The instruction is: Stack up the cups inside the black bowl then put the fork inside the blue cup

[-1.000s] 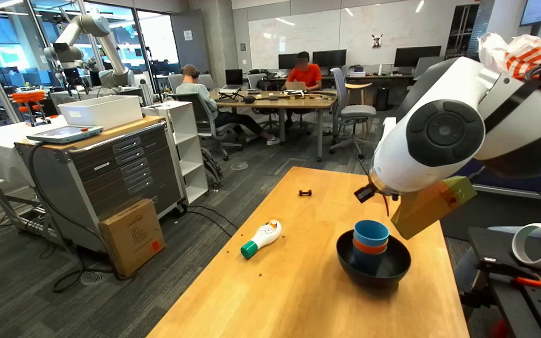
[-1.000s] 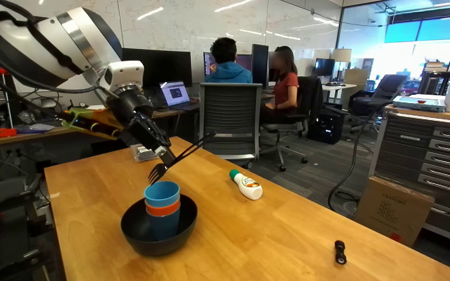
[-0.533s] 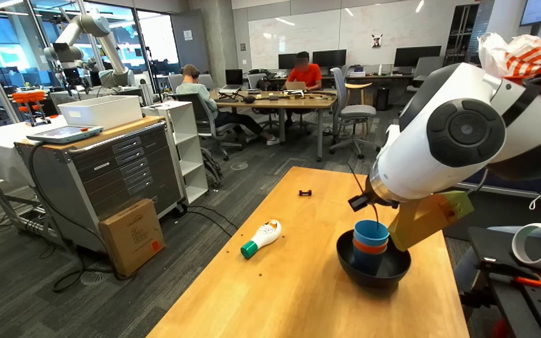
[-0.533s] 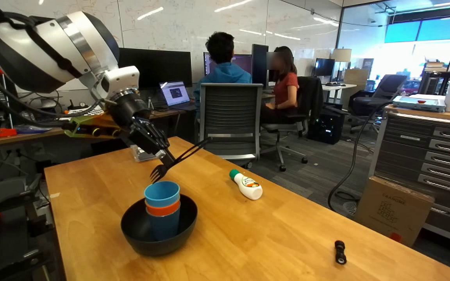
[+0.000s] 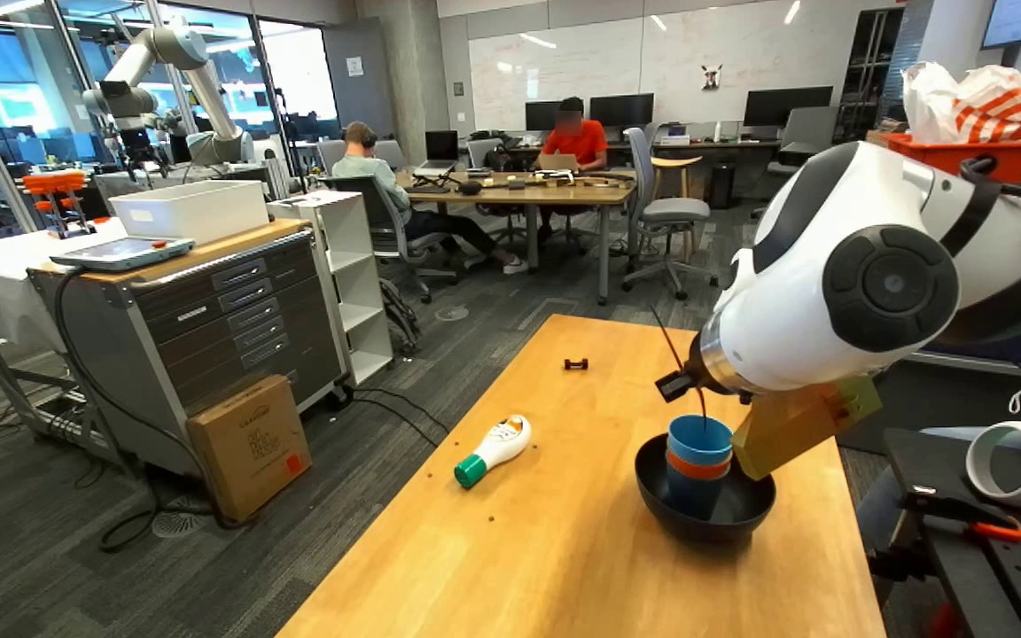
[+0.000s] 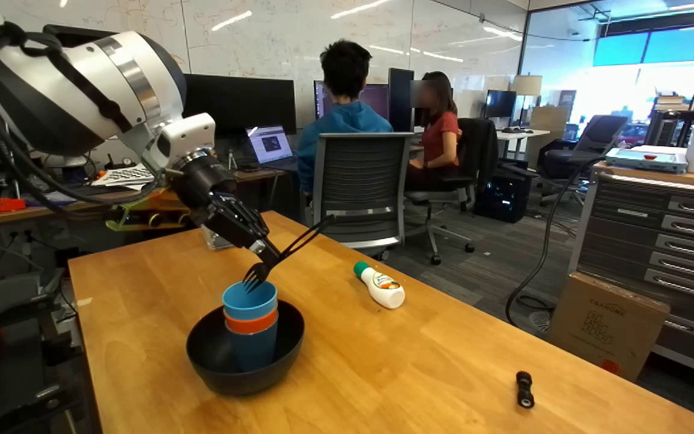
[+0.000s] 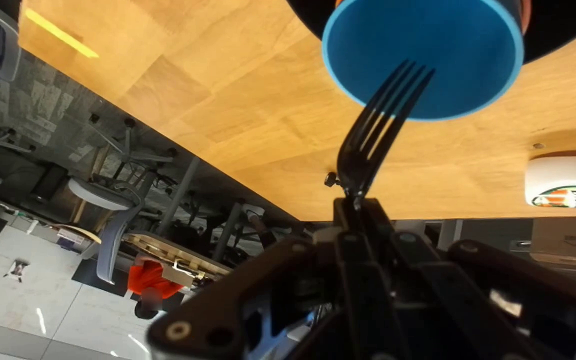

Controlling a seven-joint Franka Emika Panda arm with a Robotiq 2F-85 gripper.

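The last step is in hand, by the look of things: the stacking appears done, and the fork [image 7: 355, 164] is held at the mouth of the blue cup [image 7: 429, 41], ready to be put inside. At the lower left of an exterior view, the navy cup [image 6: 255, 349] is seen set in the bowl [image 6: 226, 381], the orange cup [image 6: 252, 325] nested above it and the blue cup topmost. And now the fork is pinched at its neck by the claw [image 7: 360, 206]. In the wrist view, where the claw is framed at lower centre, the fork's pronged end is pointed up and to the right, over the opening in the upper right; whether the inside of the cup is touched cannot be told. Behind the claw, in both exterior views, the rest of the fork is slanted up and away. Next, it may be judged, a steeper fork is called for, to be lowered past the rim before it is let go; if released at this slant, it could be tipped back out.
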